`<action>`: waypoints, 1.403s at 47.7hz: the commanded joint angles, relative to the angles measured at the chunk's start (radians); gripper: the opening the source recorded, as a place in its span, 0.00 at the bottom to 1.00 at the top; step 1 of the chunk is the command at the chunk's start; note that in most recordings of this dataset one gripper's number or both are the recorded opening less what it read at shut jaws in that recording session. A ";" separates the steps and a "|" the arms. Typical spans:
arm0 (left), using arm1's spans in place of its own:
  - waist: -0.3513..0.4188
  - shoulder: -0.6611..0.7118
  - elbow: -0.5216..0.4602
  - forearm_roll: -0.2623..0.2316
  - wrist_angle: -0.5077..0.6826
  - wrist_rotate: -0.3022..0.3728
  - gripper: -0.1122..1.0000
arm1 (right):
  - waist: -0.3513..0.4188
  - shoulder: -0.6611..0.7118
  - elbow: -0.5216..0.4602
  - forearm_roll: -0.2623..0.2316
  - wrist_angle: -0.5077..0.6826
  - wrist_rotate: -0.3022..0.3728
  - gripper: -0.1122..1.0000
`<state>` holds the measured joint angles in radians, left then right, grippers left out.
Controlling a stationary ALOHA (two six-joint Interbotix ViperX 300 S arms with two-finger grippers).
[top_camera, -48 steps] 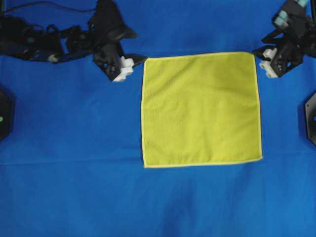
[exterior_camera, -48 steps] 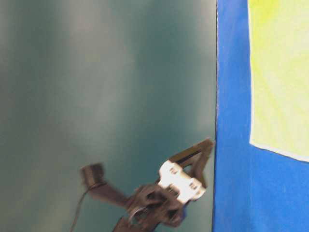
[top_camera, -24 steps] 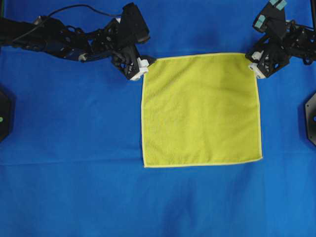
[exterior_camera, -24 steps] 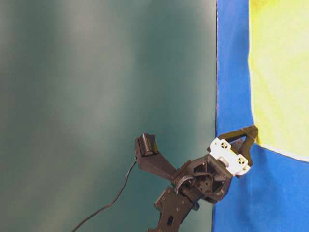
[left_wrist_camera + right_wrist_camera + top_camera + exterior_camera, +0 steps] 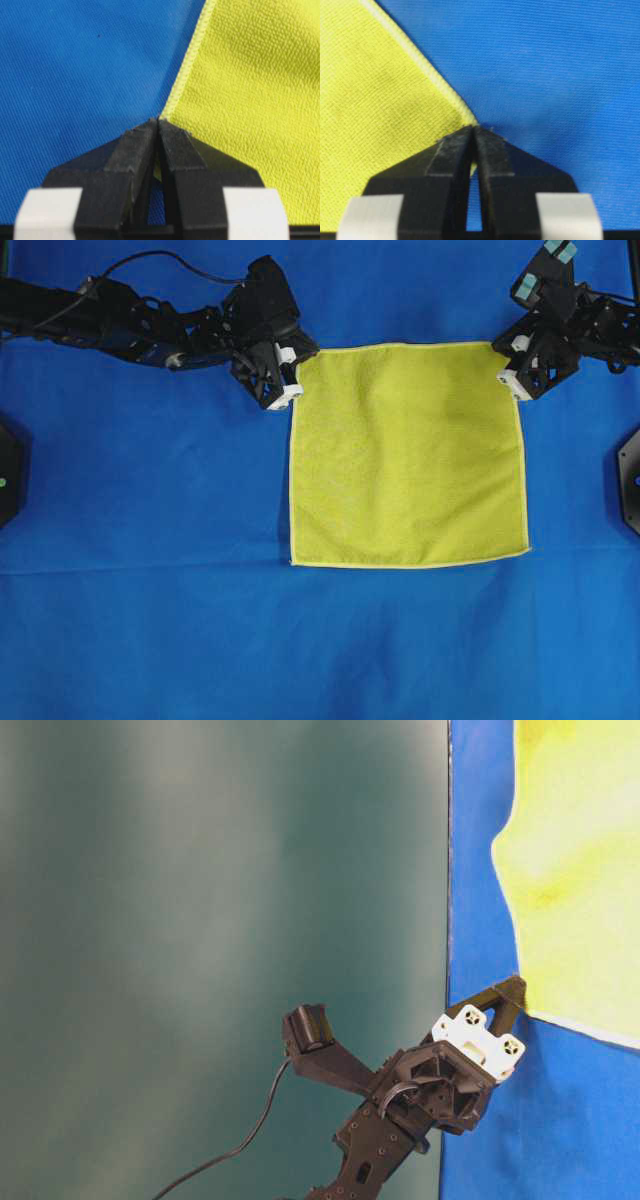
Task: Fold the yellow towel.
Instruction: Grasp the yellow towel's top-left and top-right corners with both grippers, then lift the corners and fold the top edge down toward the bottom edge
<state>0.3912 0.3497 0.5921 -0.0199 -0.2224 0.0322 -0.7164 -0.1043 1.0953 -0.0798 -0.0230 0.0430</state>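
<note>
The yellow towel [image 5: 408, 455] lies flat mid-tabletop; left gripper [image 5: 292, 373] and right gripper [image 5: 508, 365] each pinch a far corner, jaws closed on the hem, with the free edge lying toward the near edge

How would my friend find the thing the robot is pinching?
Look at the big blue tablecloth. Right of its middle lies one flat square, the yellow towel. The left gripper and the right gripper each pinch a top corner. It is the only yellow thing there.
</note>
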 commanded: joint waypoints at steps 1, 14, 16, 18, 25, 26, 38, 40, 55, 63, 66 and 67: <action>0.002 -0.018 -0.005 -0.002 0.015 0.000 0.11 | -0.005 0.000 -0.006 -0.002 0.014 0.005 0.12; 0.012 -0.124 -0.012 0.000 0.109 0.014 0.11 | -0.005 -0.123 -0.012 -0.002 0.089 0.006 0.12; 0.014 -0.149 -0.011 0.000 0.114 0.025 0.11 | -0.005 -0.152 -0.012 -0.002 0.106 0.006 0.12; 0.014 -0.170 -0.011 0.000 0.117 0.038 0.11 | -0.005 -0.189 -0.014 0.000 0.124 0.006 0.12; 0.014 -0.209 -0.012 0.000 0.121 0.071 0.11 | -0.005 -0.265 -0.006 0.000 0.150 0.006 0.12; 0.014 -0.209 -0.012 0.000 0.121 0.071 0.11 | -0.005 -0.272 -0.005 0.000 0.150 0.006 0.12; 0.006 -0.216 -0.012 0.000 0.140 0.083 0.11 | -0.005 -0.288 0.008 0.006 0.153 0.009 0.12; 0.006 -0.222 -0.012 0.000 0.144 0.083 0.11 | -0.005 -0.291 0.008 0.009 0.155 0.009 0.12; -0.028 -0.264 -0.014 -0.002 0.172 0.087 0.11 | 0.012 -0.324 0.014 0.023 0.230 0.046 0.12; -0.098 -0.298 -0.003 0.000 0.224 0.086 0.11 | 0.074 -0.410 0.035 0.023 0.310 0.084 0.12; -0.137 -0.299 0.002 0.000 0.239 0.081 0.11 | 0.114 -0.457 0.051 0.028 0.336 0.112 0.12; -0.147 -0.298 0.002 0.000 0.244 0.078 0.11 | 0.126 -0.471 0.057 0.029 0.344 0.121 0.12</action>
<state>0.2792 0.0798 0.5967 -0.0199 0.0092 0.1135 -0.6243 -0.5277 1.1443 -0.0568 0.2961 0.1427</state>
